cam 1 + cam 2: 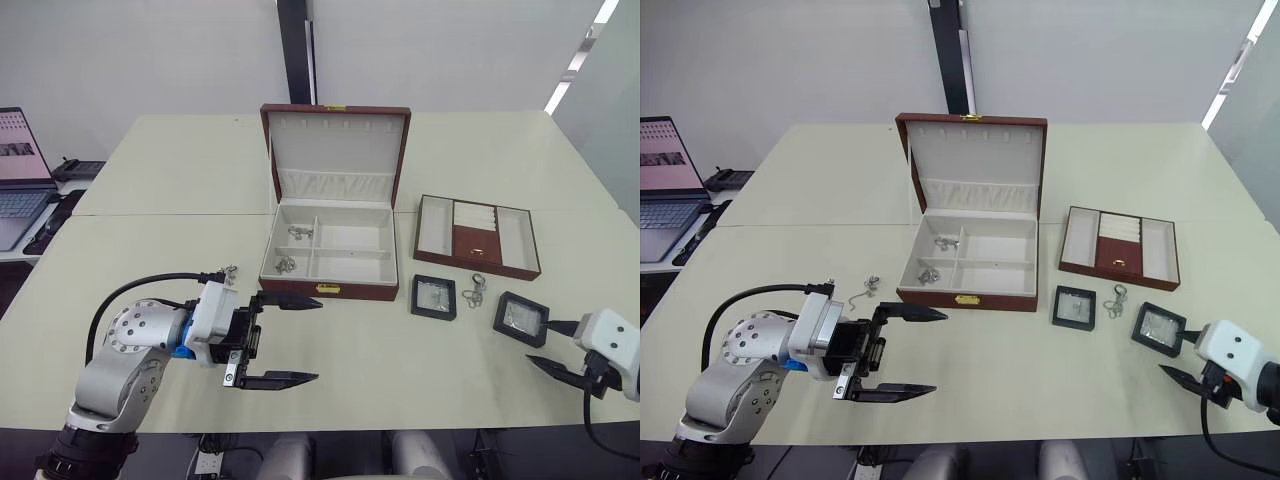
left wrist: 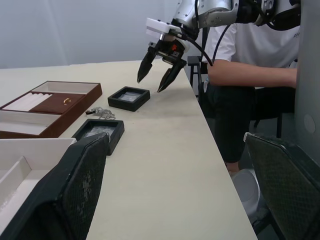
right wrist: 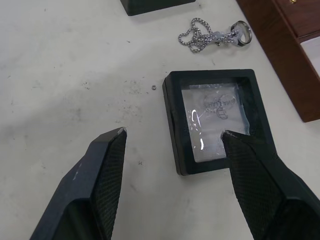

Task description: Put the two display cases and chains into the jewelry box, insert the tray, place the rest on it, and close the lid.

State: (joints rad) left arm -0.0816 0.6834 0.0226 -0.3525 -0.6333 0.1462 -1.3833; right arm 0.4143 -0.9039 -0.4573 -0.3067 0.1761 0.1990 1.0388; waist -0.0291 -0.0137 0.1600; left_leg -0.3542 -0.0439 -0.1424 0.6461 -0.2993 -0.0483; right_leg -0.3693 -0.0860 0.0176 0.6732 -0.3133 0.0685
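Observation:
The jewelry box (image 1: 352, 290) stands open mid-table with its lid (image 1: 335, 150) upright. Two chains (image 1: 300, 232) (image 1: 285, 265) lie in its left compartments. A third chain (image 1: 868, 287) lies on the table left of the box. The tray (image 1: 477, 235) sits right of the box. In front of it are two display cases (image 1: 434, 296) (image 1: 520, 318) with another chain (image 1: 473, 292) between them. My right gripper (image 3: 172, 135) is open just above and beside the right display case (image 3: 217, 127). My left gripper (image 1: 320, 340) is open and empty, in front of the box.
A laptop (image 1: 20, 180) sits on the adjoining table at far left. A gold ring (image 1: 479, 250) lies in the tray's red centre. A person (image 2: 250, 65) sits past the table's right edge. The table's front edge is close under both grippers.

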